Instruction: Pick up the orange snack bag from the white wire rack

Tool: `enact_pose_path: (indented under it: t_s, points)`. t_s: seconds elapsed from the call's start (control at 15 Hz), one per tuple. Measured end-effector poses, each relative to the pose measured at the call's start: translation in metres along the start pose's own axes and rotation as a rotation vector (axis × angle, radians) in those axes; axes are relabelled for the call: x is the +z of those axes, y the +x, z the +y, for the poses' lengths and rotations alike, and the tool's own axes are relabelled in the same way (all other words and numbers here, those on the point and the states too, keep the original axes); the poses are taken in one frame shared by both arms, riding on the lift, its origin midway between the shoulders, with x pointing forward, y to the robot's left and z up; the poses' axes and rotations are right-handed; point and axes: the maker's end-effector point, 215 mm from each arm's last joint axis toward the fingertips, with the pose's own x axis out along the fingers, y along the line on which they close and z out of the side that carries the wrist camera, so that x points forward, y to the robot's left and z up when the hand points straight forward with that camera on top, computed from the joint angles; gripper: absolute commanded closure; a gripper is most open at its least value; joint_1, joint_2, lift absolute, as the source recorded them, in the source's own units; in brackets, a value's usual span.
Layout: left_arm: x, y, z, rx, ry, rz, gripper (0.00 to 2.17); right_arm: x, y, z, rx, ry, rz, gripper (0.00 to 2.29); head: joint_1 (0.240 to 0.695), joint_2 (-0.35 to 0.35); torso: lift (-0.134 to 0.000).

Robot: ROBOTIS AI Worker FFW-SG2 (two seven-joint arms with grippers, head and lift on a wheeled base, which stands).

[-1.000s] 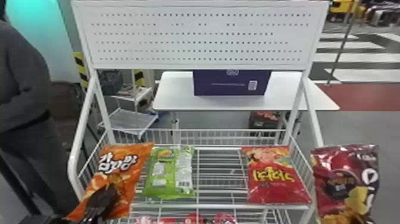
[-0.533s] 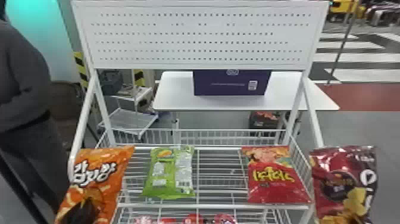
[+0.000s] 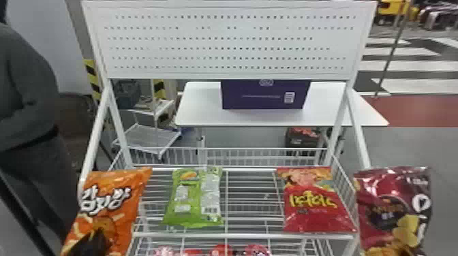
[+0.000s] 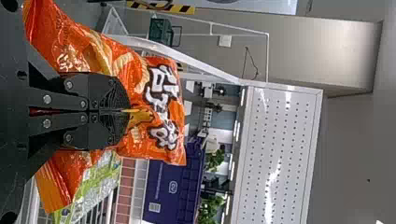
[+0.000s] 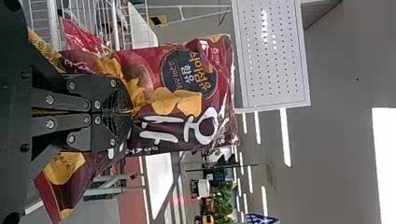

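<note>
Head view, lower left: orange snack bag [image 3: 112,190] clenched in left gripper [image 4: 122,111], pick seemingly done; right gripper [image 5: 122,112] clamps maroon bag [image 3: 392,207], lower right. Next: careful withdrawal.

Snack bags: four — one orange bag [image 3: 114,190], one green bag [image 3: 192,199], one red bag [image 3: 313,207], one maroon bag [image 3: 392,204]. White wire rack [image 3: 339,119]: one, with two shelves in sight, upper shelf [image 3: 245,235] and lower shelf [image 3: 303,245]. Red packs [image 3: 220,251] on lower shelf: four tops showing, rest hidden — full count unclear. Perforated white panel [image 3: 231,43]: one. White tabletop [image 3: 204,112] behind rack: one. Purple box [image 3: 265,97]: one. Dark box [image 3: 301,140] beneath tabletop: one.
</note>
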Motion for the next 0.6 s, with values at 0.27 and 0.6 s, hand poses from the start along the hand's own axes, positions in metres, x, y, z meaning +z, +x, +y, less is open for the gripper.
enact_pose_path:
  t_s: [0.27,0.6]
  points:
    - [-0.0018,-0.0004,0.0012,0.002,0.001,0.003,2.15,0.0007,-0.0002,0.0,0.001,-0.001,-0.001,2.1,0.499,0.0,0.0]
    - [-0.0005,-0.0005,0.0013,0.002,0.001,0.0,2.15,0.0033,-0.0012,-0.0015,0.0,-0.005,-0.007,2.1,0.499,0.0,0.0]
